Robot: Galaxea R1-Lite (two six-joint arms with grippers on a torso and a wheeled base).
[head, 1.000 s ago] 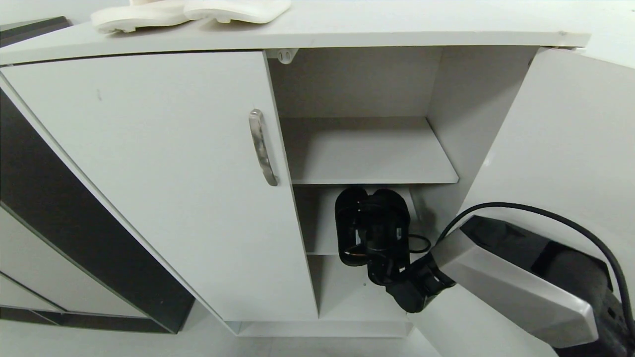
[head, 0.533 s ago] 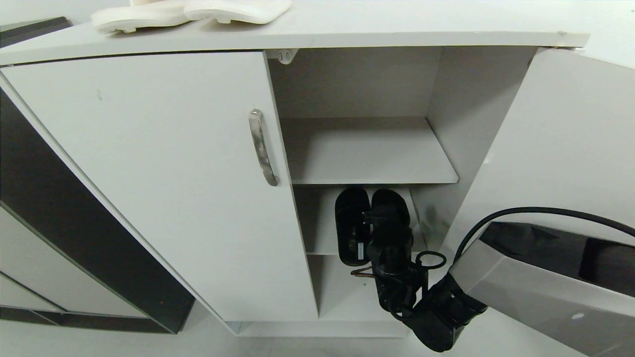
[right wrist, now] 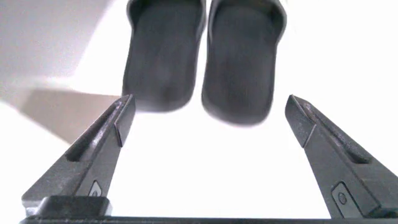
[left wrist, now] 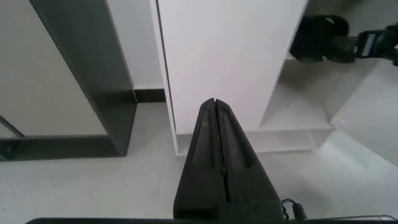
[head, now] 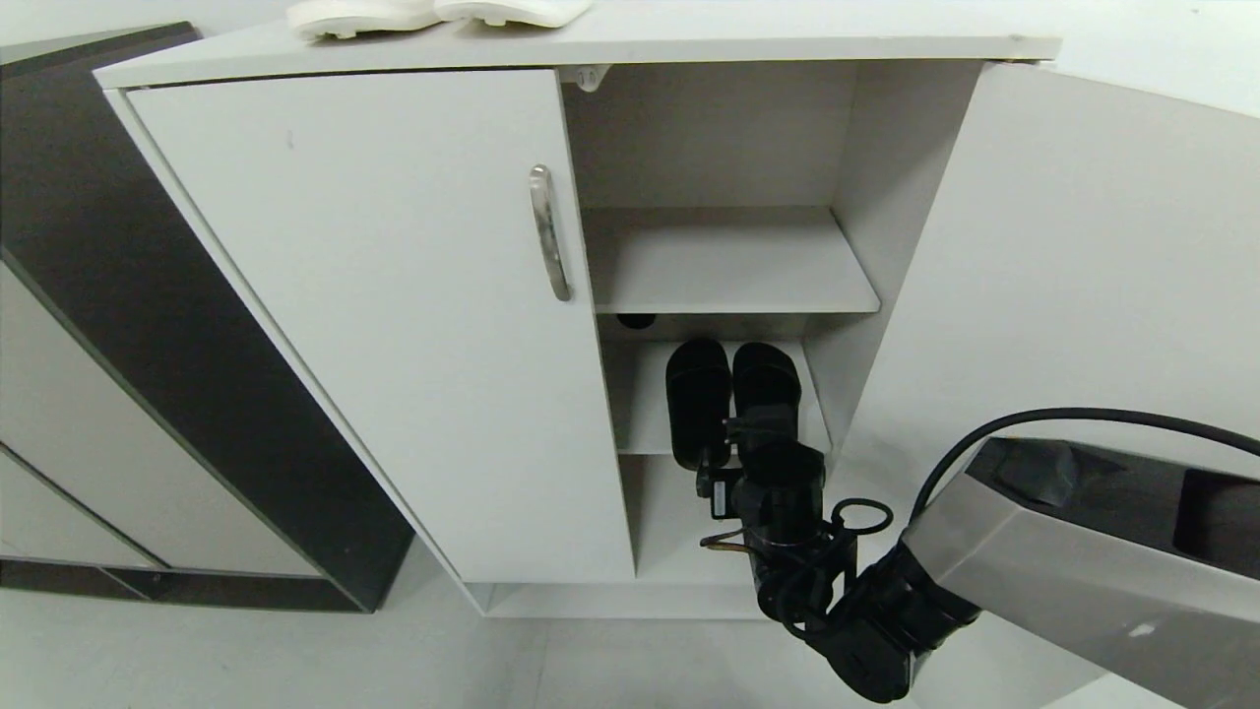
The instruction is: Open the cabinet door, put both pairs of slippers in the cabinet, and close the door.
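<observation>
Slippers (right wrist: 165,62) — the black pair — lie just beyond the spread right gripper (right wrist: 209,102)

My right arm enters low on the right of the head view: a silver-grey forearm shell (head: 1043,571) slants down to a black wrist joint (head: 876,630). A black cable (head: 1034,416) arcs over the forearm, with a small loop by the wrist. The black two-finger right gripper (head: 724,455) points forward, away from me, jaws spread wide and not clamped on anything. In the right wrist view its black angular fingers (right wrist: 118,124) sit far out on either side. The black left gripper (left wrist: 214,106) hangs low, aimed forward, about level. Its two long flat halves are pressed together along a thin seam, holding nothing.
</observation>
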